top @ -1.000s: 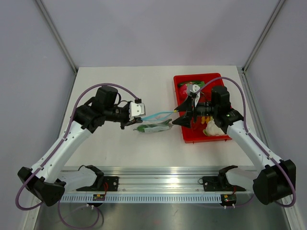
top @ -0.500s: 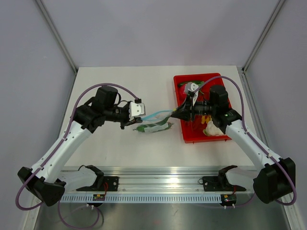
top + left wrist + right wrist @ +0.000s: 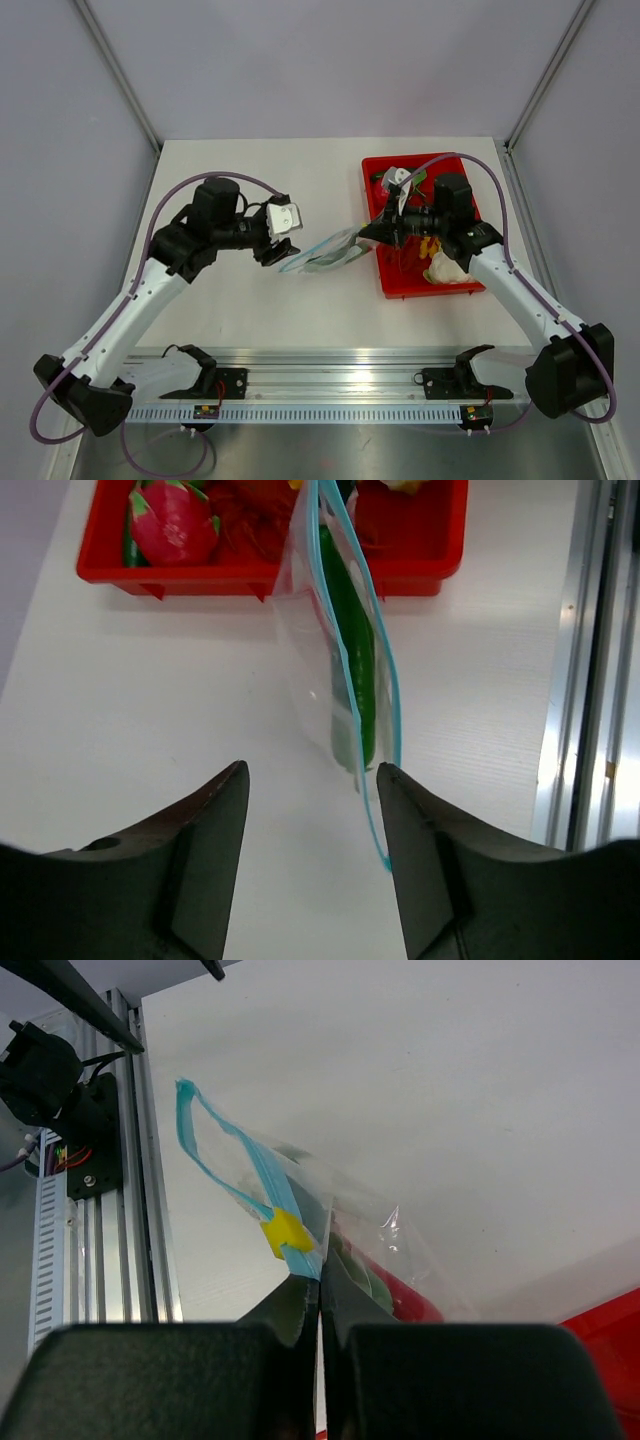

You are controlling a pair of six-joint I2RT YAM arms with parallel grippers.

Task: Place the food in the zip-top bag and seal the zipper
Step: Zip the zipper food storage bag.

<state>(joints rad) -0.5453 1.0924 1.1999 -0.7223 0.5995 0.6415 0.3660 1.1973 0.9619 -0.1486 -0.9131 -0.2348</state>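
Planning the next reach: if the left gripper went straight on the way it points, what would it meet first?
Probably the zip-top bag with the food inside, just ahead of the open left gripper; the red tray lies beyond. Height is unclear.

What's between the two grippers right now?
The clear bag, green pepper inside, pinched by the right gripper; the left gripper is open. Top view shows it.

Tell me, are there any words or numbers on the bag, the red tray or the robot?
None can be read.
The zip-top bag is clear, and its blue zipper and yellow tab are blank.
The red tray shows no print.
The small board on the rail is too small to tell.
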